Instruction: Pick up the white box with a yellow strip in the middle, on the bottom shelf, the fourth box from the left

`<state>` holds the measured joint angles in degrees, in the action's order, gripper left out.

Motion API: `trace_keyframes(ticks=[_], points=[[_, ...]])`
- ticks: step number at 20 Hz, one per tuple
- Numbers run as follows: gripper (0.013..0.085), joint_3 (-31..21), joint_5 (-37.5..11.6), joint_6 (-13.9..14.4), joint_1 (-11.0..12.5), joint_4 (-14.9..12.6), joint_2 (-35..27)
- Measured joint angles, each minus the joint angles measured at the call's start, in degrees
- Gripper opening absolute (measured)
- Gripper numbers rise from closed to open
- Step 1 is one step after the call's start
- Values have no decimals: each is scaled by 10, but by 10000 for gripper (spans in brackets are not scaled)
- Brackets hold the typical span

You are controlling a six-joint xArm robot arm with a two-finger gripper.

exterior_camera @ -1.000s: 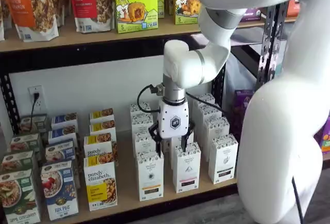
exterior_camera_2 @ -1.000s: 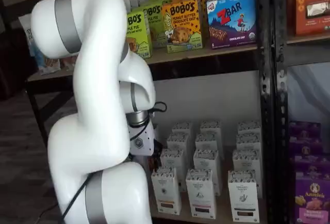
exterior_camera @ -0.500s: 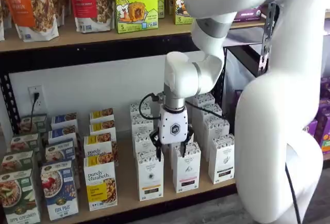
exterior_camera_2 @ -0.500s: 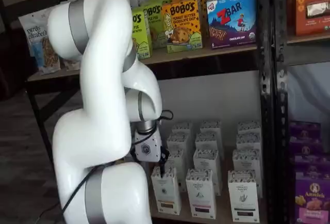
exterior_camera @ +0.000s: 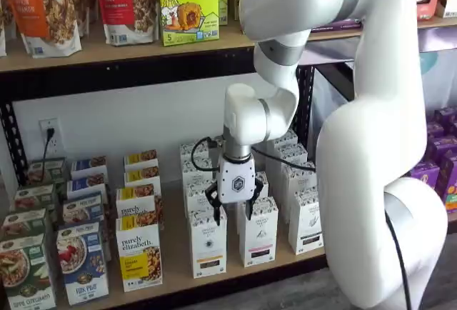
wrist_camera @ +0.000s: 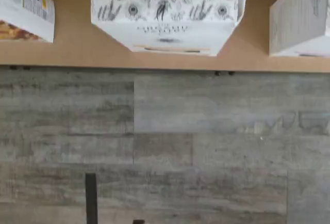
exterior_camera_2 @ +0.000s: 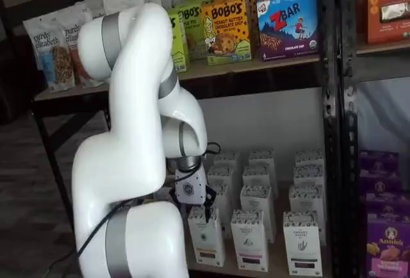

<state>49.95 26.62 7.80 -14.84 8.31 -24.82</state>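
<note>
Tall slim white box (exterior_camera: 208, 243), speckled top, tan strip; end effector (exterior_camera: 232, 214) spread wide above it

White box (wrist_camera: 166, 15): in the wrist view, its top is cut off by the frame edge; front lettering blurred.
Neighbouring cartons (wrist_camera: 300, 17): cropped by the frame sides in the wrist view, only corners showing.
Rear cartons (exterior_camera: 275, 146): partly hidden behind the arm at centre of a shelf view.
Gripper (exterior_camera_2: 206, 209): in a shelf view, the jaws are side-on and half masked by the arm at lower centre.
Cereal boxes (exterior_camera: 25, 274): clipped at lower left.
Bottom shelf (exterior_camera_2: 269, 266): left part hidden by the arm.
</note>
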Motion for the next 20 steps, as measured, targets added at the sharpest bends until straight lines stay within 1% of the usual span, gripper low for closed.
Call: trace_keyframes(ticks=[6, 9, 15, 18, 20], points=[[850, 28, -10, -18, 3, 15, -31], [850, 45, -6, -21, 3, 20, -46], [850, 75, -17, -26, -3, 31, -72], [850, 95, -19, -35, -5, 43, -90], [850, 108, -18, -35, -6, 45, -100]])
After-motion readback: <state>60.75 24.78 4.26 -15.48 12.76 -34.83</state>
